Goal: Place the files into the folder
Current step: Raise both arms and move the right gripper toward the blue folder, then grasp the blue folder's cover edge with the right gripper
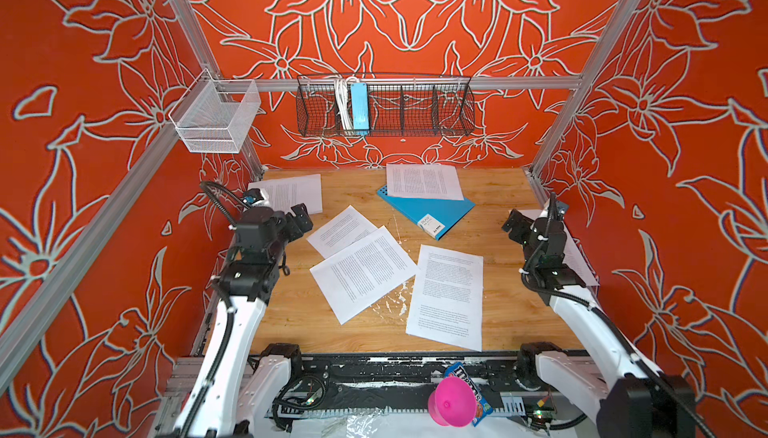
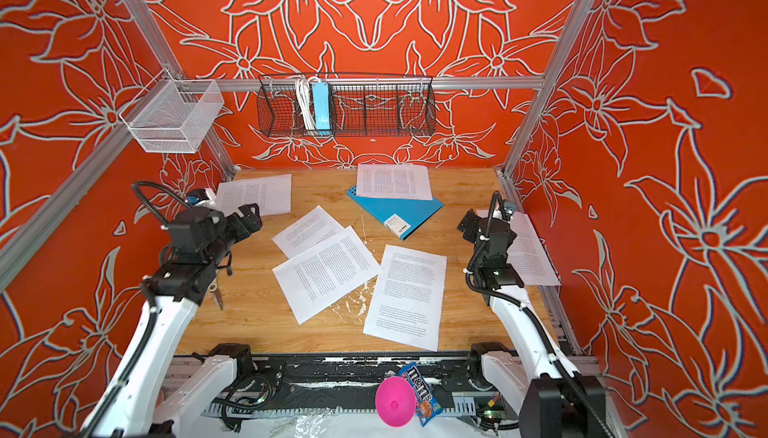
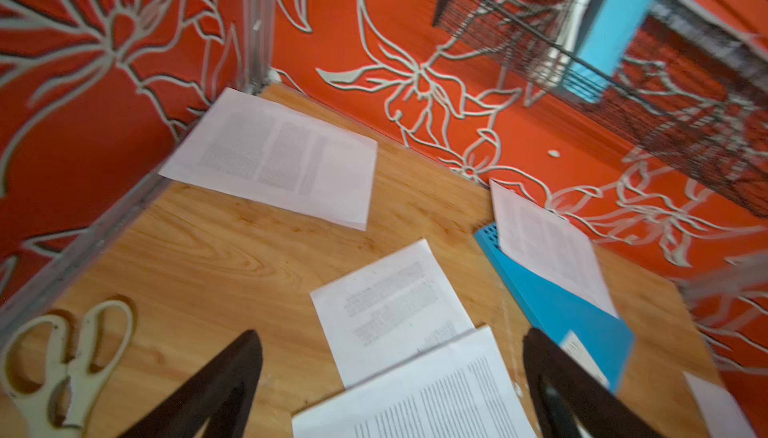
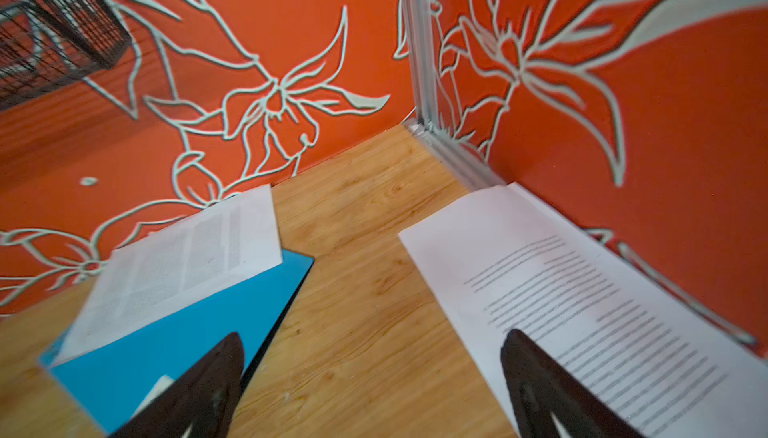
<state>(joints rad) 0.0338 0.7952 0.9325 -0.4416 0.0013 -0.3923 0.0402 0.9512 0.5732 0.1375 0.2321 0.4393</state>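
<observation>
1. Blue folder lies closed, label up, at the far middle of the wooden counter. A top sheet covers its far part.
2. Five other printed pages lie loose:
   - a corner sheet at the far left
   - a middle sheet, partly under an overlapping sheet
   - a front sheet
   - an edge sheet beneath the right arm
3. Left pincer hovers spread and empty beside the corner sheet.
4. Right pincer hovers spread and empty between the folder and the edge sheet.
5. White scissors lie along the counter's left edge.
</observation>
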